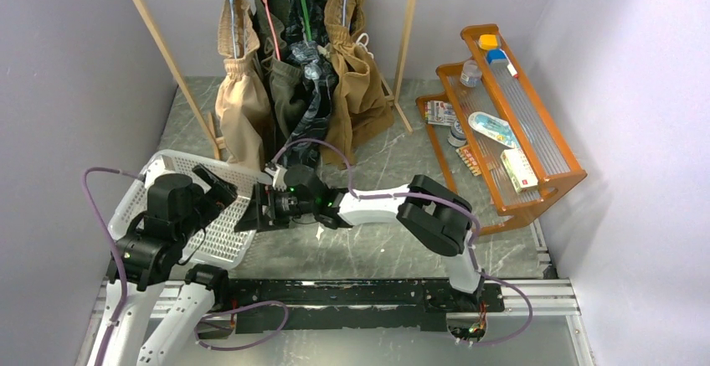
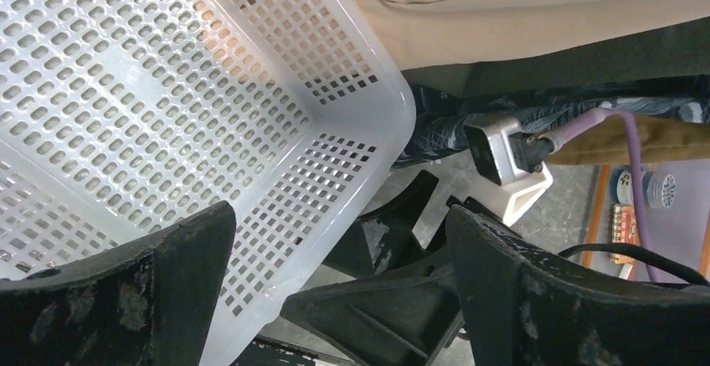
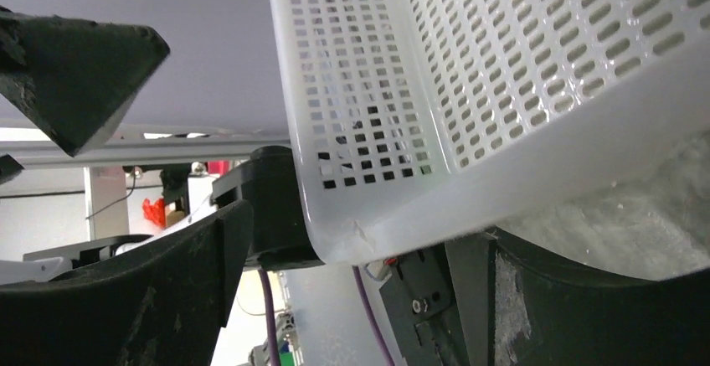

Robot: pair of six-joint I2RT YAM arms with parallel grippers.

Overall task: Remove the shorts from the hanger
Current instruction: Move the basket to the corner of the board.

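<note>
At the back, a wooden rack, hung with the shorts, four side by side: beige pair, olive pair, dark patterned pair, tan pair, left to right. Long axis of each near vertical, waist up on coloured hangers, hems down at the table.

In front and to the left, a white perforated basket.

Nearer still, the right gripper, jaws spread, straddling the basket's near right corner, contact unclear, pointing left and not toward the rack. Left gripper, jaws spread wide over the basket, holding nothing.

Shorts beyond both tools, toward the back and higher. Right arm probably nearer the olive and patterned pairs, left arm nearer the beige.

Hard to make out: how the waists sit on the hangers, bunched and overlapping. Rail top cut off at the frame edge.
</note>
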